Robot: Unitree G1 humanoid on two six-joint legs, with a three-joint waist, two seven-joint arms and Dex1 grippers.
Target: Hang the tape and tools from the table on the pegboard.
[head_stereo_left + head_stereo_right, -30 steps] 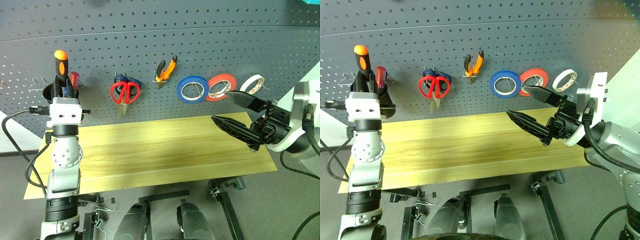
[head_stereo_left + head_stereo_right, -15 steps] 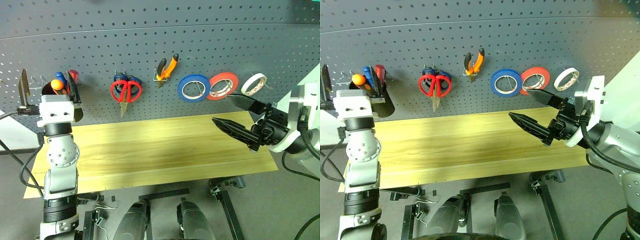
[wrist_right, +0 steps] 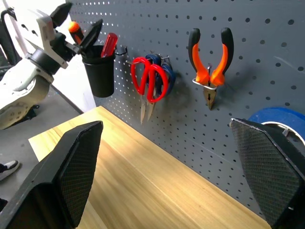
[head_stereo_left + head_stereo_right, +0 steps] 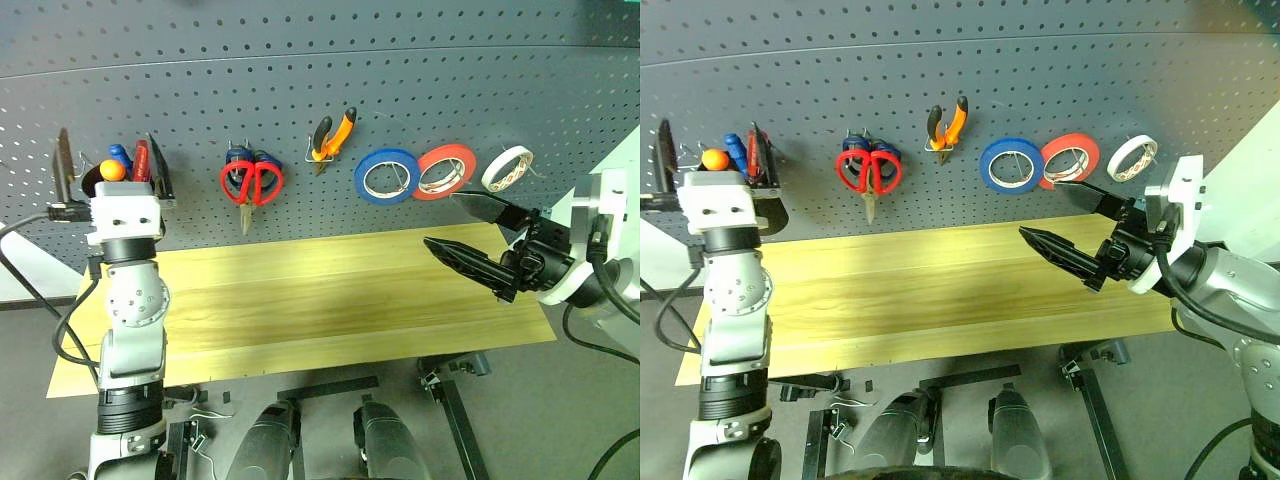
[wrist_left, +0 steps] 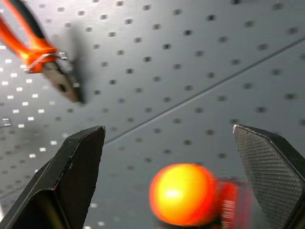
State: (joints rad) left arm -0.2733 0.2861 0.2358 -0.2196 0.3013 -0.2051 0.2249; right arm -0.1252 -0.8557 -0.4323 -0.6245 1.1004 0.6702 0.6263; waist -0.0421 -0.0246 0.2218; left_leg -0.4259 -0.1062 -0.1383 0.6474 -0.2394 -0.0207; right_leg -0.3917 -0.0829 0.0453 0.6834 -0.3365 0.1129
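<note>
now: screwdriver [image 4: 113, 169] sits in cup [image 3: 100, 75]; my left gripper [image 4: 108, 167] spread, right gripper [image 4: 478, 238] spread; next, i withdraw.

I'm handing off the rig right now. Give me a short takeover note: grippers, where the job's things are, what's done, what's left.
Left gripper: open, empty, at the black cup on the pegboard.
Right gripper: open, empty, over the table's right end.
Screwdriver stands in the cup. Red scissors, pliers and white tape hang on hooks.
Done: all four items are on the board.
Left: nothing visible on the table; draw both arms back.
</note>
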